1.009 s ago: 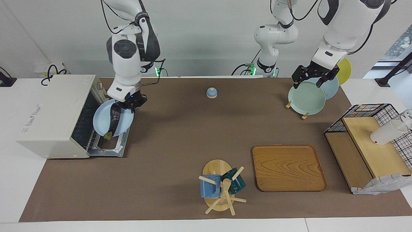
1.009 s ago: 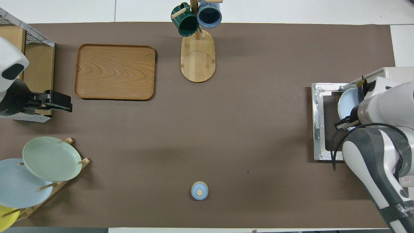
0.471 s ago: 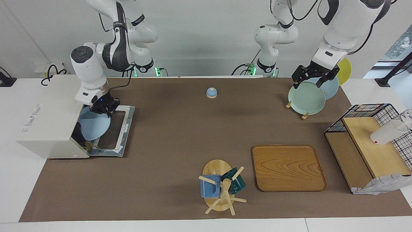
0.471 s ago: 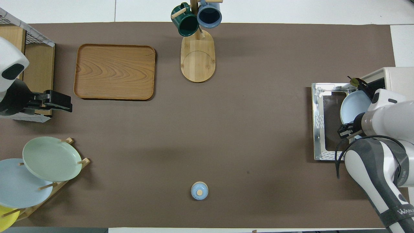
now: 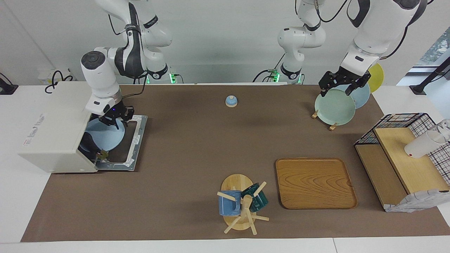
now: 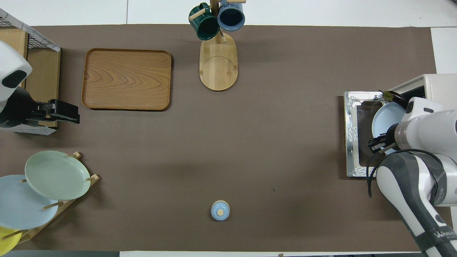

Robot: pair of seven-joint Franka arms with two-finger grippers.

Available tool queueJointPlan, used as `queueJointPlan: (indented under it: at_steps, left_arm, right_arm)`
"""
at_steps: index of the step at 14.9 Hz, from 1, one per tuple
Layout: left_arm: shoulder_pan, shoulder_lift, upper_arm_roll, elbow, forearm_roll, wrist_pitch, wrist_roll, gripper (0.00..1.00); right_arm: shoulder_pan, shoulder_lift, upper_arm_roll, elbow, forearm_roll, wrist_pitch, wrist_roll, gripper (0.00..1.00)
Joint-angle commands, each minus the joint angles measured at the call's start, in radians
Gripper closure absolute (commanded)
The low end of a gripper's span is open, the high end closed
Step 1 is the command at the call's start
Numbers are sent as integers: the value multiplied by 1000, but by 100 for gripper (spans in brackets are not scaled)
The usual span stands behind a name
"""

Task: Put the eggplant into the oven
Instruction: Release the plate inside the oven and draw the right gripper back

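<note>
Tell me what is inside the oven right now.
A light blue plate sits partly in the oven mouth, sticking out over the open door. The eggplant lies on it; only its outer end shows. The deeper interior is hidden.

wall (image 5: 218, 31): plain white, past my arms
table (image 5: 10, 196): white, under a brown mat (image 5: 197, 147)
window (image 5: 437, 45): at my left arm's end

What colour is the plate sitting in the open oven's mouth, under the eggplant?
Pale blue. The plate shows best in the facing view, with the eggplant lying dark across it.
</note>
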Motion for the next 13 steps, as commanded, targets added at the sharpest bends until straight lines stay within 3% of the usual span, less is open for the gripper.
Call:
queueJointPlan:
  at_steps: [1,2,3,8,13]
  left_arm:
    - [12,-5,-7,0,0,-16,9,0]
    - [12,-5,-7,0,0,-16,9,0]
    - [12,-5,-7,0,0,-16,9,0]
    - [12,-5,-7,0,0,-16,9,0]
    - [12,-5,-7,0,0,-16,9,0]
  right_arm:
    - [63,13,8,52,27,-37,32,89]
    - [90,18,8,52,28,-33,84,98]
    - [123,21,8,50,27,-16,136,100]
    - [144,146,8,35,28,115,251,100]
    - [155,169,7,7,28,141,300,100]
